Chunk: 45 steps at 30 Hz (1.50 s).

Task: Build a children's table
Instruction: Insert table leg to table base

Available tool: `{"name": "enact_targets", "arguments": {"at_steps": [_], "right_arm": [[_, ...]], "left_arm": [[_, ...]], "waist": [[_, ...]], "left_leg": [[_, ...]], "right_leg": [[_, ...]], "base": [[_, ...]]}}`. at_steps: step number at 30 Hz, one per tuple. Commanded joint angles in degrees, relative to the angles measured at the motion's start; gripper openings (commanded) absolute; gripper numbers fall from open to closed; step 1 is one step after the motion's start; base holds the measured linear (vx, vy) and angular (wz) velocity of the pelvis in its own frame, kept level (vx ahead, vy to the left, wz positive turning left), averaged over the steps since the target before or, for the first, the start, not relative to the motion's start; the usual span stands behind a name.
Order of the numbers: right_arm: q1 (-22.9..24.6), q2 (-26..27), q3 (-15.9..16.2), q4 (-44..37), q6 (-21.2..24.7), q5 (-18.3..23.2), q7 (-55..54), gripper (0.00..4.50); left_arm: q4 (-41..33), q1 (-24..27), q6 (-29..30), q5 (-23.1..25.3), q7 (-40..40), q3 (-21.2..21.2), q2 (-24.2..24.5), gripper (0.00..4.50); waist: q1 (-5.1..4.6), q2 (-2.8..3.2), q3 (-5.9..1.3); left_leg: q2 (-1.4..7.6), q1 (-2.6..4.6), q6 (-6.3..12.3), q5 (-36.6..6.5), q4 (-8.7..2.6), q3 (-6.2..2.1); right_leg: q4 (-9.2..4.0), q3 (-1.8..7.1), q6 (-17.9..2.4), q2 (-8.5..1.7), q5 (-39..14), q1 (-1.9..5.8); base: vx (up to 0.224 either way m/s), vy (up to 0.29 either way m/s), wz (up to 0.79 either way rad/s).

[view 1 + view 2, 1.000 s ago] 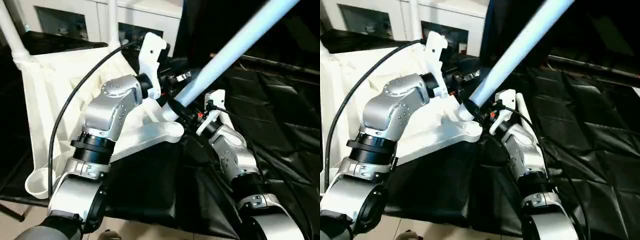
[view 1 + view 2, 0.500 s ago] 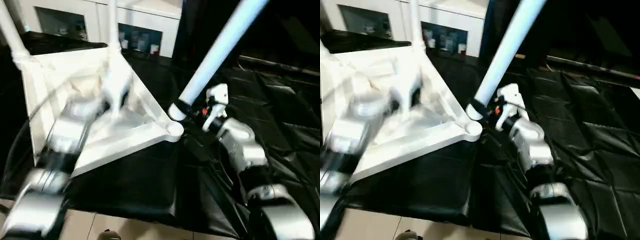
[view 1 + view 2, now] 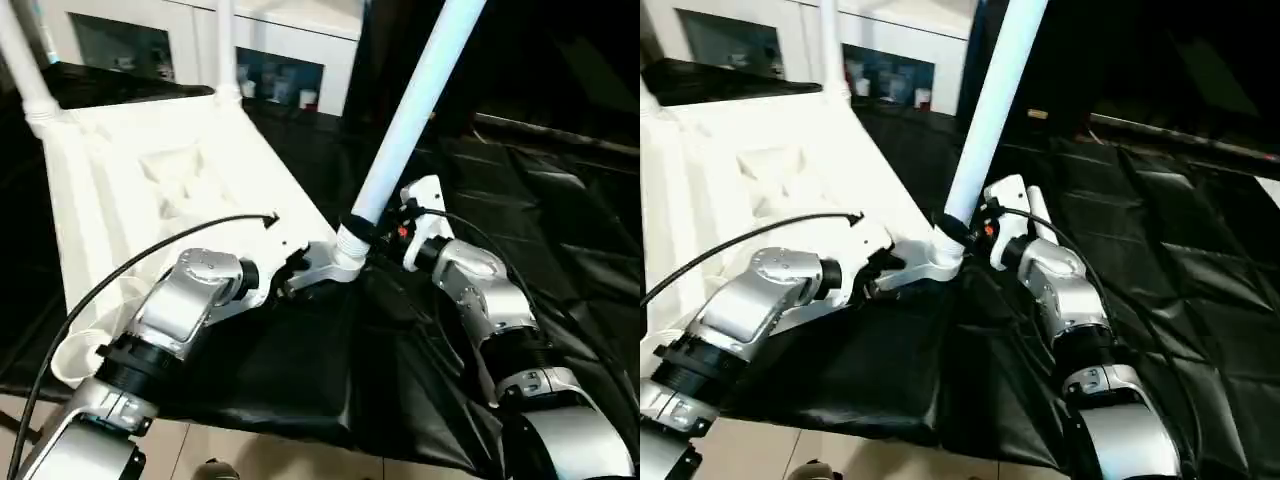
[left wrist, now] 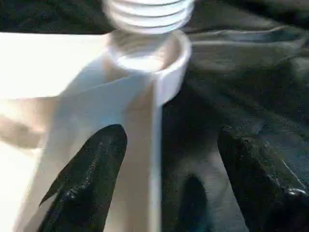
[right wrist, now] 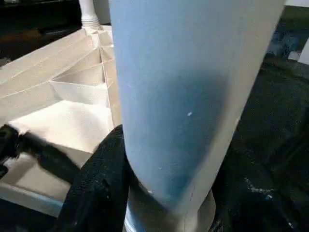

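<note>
At corner socket (image 3: pixel 345 262), right end effector (image 3: pixel 385 235) gripping leg (image 3: pixel 410 115)

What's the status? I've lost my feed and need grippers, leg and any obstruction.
Right gripper shut on leg, leg's threaded end at corner socket. Left gripper open, straddling the tabletop edge near that socket. Nothing in the way.

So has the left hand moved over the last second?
Yes. The left hand has dropped from up beside the leg to the tabletop rim, fingers now straddling the edge just short of the corner socket.
</note>
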Motion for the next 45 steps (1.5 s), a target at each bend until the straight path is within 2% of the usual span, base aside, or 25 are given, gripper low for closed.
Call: {"name": "enact_targets", "arguments": {"at_steps": [1, 3, 5, 6, 10, 12, 16, 19, 20, 23, 25, 31, 33, 34, 36, 37, 39, 42, 45], "right_arm": [[0.72, -0.87, 0.22, -1.89, 0.47, -0.25, 0.39, 1.89], [0.83, -0.89, 0.19, -2.05, 0.58, -0.33, 0.44, 1.89], [0.92, -0.87, 0.06, -2.25, 0.82, -0.31, 0.48, 1.89], [0.94, -0.91, -0.03, -2.25, 0.89, -0.31, 0.51, 1.89], [1.00, -0.82, 0.04, -2.19, 0.84, -0.45, 0.41, 1.89], [1.07, -0.65, 0.15, -2.43, 1.01, -0.52, 0.33, 1.89], [1.05, -0.63, 0.29, -2.37, 0.97, -0.73, 0.33, 1.89], [1.09, -0.64, 0.40, -2.29, 0.95, -0.83, 0.42, 1.89], [1.19, -0.63, 0.45, -2.40, 1.00, -0.83, 0.47, 1.89], [1.31, -0.65, 0.55, -2.70, 1.27, -0.84, 0.61, 1.89], [1.27, -0.59, 0.66, -2.78, 1.44, -0.87, 0.65, 1.89], [1.28, -0.77, 1.46, -2.86, 2.60, -1.36, 1.69, 1.89], [1.27, -0.93, 1.80, -2.68, 2.68, -1.57, 1.99, 1.89], [1.08, -1.06, 2.00, -2.05, 2.90, -1.69, 2.31, 1.89], [0.90, -1.13, 2.20, -1.56, 3.06, -1.94, 2.43, 1.89], [0.59, -1.18, 2.51, -0.81, 3.35, -2.34, 2.66, 1.89], [0.32, -1.23, 2.97, -0.20, 3.59, -2.81, 2.97, 1.89], [0.19, -1.27, 3.25, -0.08, 3.62, -2.99, 3.05, 1.89], [0.11, -1.27, 3.39, -0.24, 3.90, -2.84, 3.12, 1.89]], "left_arm": [[0.31, -0.66, 1.27, 0.57, 0.78, -0.70, 0.04, 3.22], [0.38, -0.57, 1.77, 0.60, 0.97, -0.20, -0.13, 3.12], [0.33, -0.44, 2.49, 0.47, 1.07, 0.61, -0.60, 2.80], [0.28, -0.47, 2.90, 0.30, 1.11, 1.14, -0.97, 2.80], [0.03, -0.48, 3.31, -0.34, 0.80, 1.29, -1.00, 2.46], [-0.34, -0.46, 3.78, -0.71, 0.70, 1.41, -0.83, 2.33], [-0.39, -0.42, 4.04, -0.83, 0.44, 1.84, -0.89, 1.93], [-0.32, -0.40, 4.00, -0.64, -0.06, 1.65, -0.81, 1.78], [-0.50, -0.37, 4.23, -0.66, -0.29, 1.48, -0.76, 1.55], [-0.66, -0.50, 4.74, -0.88, -0.54, 1.10, -0.61, 1.46], [-0.63, -0.46, 4.68, -0.77, -0.77, 0.75, -0.36, 1.21], [-1.26, 0.27, 3.67, -0.57, -3.20, -0.39, 0.46, 0.78], [-1.64, 0.54, 3.34, -0.82, -4.15, -0.58, 0.70, 0.57], [-2.08, 1.04, 1.81, -1.11, -5.81, -1.01, 1.20, 0.47], [-2.39, 1.34, 1.64, -1.32, -6.47, -1.16, 1.45, 0.31], [-2.88, 1.76, 1.03, -1.67, -7.62, -1.40, 1.81, 0.31], [-3.20, 2.02, 0.66, -1.69, -7.98, -1.52, 2.06, 0.05], [-3.02, 2.01, 0.11, -1.72, -8.27, -1.40, 2.12, 0.00], [-2.75, 1.93, -0.99, -1.72, -8.59, -1.14, 2.29, 0.00]], "waist": [[0.06, 1.07, -4.23], [0.10, 1.19, -4.23], [0.14, 1.20, -4.21], [0.06, 1.03, -4.19], [0.19, 1.16, -4.13], [0.24, 0.99, -4.16], [0.21, 1.04, -4.22], [0.18, 1.10, -4.20], [0.18, 0.98, -4.21], [0.19, 0.99, -4.23], [0.20, 1.26, -4.21], [0.18, 0.96, -4.21], [0.18, 1.07, -4.23], [0.11, 0.88, -4.21], [0.14, 0.98, -4.24], [0.13, 0.81, -4.23], [0.18, 1.03, -4.18], [0.18, 0.91, -4.04], [0.19, 0.93, -4.08]], "left_leg": [[0.41, 0.49, -1.02, -6.52, -3.27, 0.42], [0.41, 0.56, -0.81, -6.17, -3.23, 0.46], [0.43, 0.60, -0.85, -6.63, -3.25, 0.47], [0.41, 0.53, -0.86, -6.71, -3.23, 0.53], [0.45, 0.58, -0.93, -7.49, -3.29, 0.43], [0.41, 0.50, -0.92, -7.07, -3.25, 0.44], [0.40, 0.51, -0.70, -6.50, -3.21, 0.44], [0.41, 0.54, -0.76, -6.81, -3.23, 0.44], [0.40, 0.50, -0.74, -6.69, -3.21, 0.44], [0.39, 0.50, -0.63, -6.34, -3.19, 0.44], [0.42, 0.57, -0.63, -6.54, -3.20, 0.42], [0.42, 0.54, -0.59, -6.60, -3.21, 0.44], [0.45, 0.50, -0.65, -6.37, -3.22, 0.41], [0.44, 0.48, -0.63, -6.37, -3.19, 0.46], [0.44, 0.56, -0.57, -6.05, -3.19, 0.44], [0.43, 0.53, -0.47, -5.93, -3.17, 0.48], [0.50, 0.58, -0.60, -5.94, -3.23, 0.46], [0.50, 0.61, -0.97, -7.61, -3.34, 0.46], [0.50, 0.58, -1.21, -7.78, -3.30, 0.43]], "right_leg": [[-3.66, 3.17, -10.13, -3.42, -1.54, 3.75], [-3.61, 3.15, -10.67, -3.37, -0.61, 3.68], [-3.67, 3.13, -10.93, -3.39, -1.00, 3.67], [-3.68, 3.16, -10.98, -3.38, -1.08, 3.71], [-3.83, 3.13, -10.65, -3.48, -2.81, 3.64], [-3.74, 3.13, -10.61, -3.47, -2.47, 3.68], [-3.66, 3.11, -10.85, -3.41, -1.43, 3.71], [-3.74, 3.12, -10.71, -3.45, -2.04, 3.69], [-3.71, 3.13, -10.70, -3.44, -1.92, 3.73], [-3.67, 3.11, -10.74, -3.44, -1.59, 3.73], [-3.65, 3.12, -10.89, -3.44, -1.54, 3.67], [-3.69, 3.13, -10.76, -3.46, -2.12, 3.72], [-3.64, 3.12, -10.80, -3.49, -1.94, 3.73], [-3.64, 3.12, -10.80, -3.43, -1.76, 3.70], [-3.56, 3.11, -10.90, -3.40, -1.30, 3.71], [-3.58, 3.13, -10.93, -3.44, -1.13, 3.72], [-3.55, 3.11, -11.18, -3.48, -1.28, 3.64], [-3.81, 3.14, -10.55, -3.54, -3.77, 3.58], [-3.78, 3.17, -10.26, -3.55, -4.14, 3.57]], "base": [[0.000, 0.000, 0.00], [0.000, 0.000, 0.00], [0.000, 0.000, 0.00], [0.000, 0.000, 0.00], [0.000, 0.000, 0.00], [0.000, 0.000, 0.00], [0.000, 0.000, 0.00], [0.000, 0.000, 0.00], [0.000, 0.000, 0.00], [0.000, 0.000, 0.00], [0.000, 0.000, 0.00], [0.000, 0.000, 0.00], [0.000, 0.000, 0.00], [0.000, 0.000, 0.00], [0.000, 0.000, 0.00], [0.000, 0.000, 0.00], [0.000, 0.000, 0.00], [0.000, 0.000, 0.00], [0.000, 0.000, 0.00]]}}
